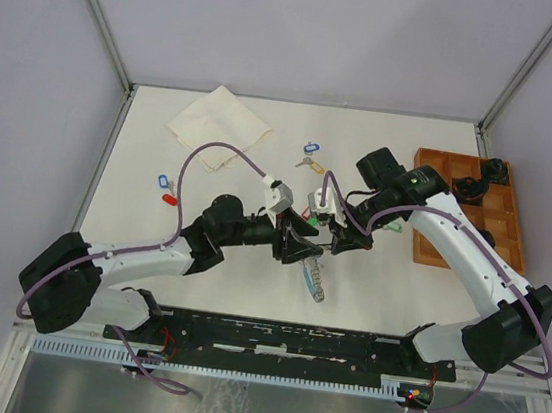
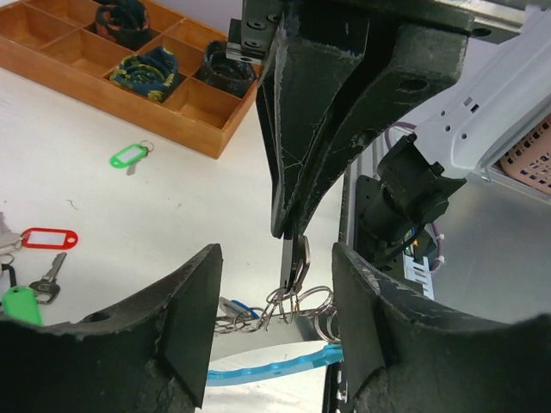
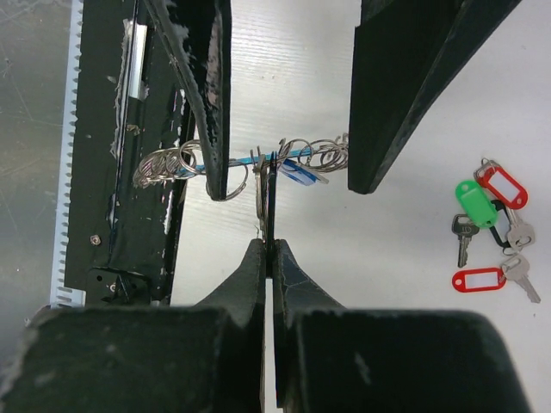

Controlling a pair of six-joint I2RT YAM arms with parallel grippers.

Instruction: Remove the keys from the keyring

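The keyring (image 1: 315,280), a beaded chain joined to a light-blue band, hangs between my two grippers above the table. In the left wrist view its chain and small rings (image 2: 258,314) and the blue band (image 2: 267,366) lie between the fingers of my left gripper (image 2: 277,284), which is open and straddles them. My right gripper (image 3: 269,245) is shut on a silver key (image 3: 263,194) that hangs from the chain (image 3: 172,162). Seen from the left wrist, that key (image 2: 299,262) sticks out below the right fingers (image 2: 297,172).
A wooden compartment tray (image 1: 427,247) with dark items stands at the right. A white cloth (image 1: 219,124) lies at the back left. Loose tagged keys lie on the table: green (image 3: 469,194) and red (image 3: 478,280) tags, a blue tag (image 1: 310,148), another pair (image 1: 167,185).
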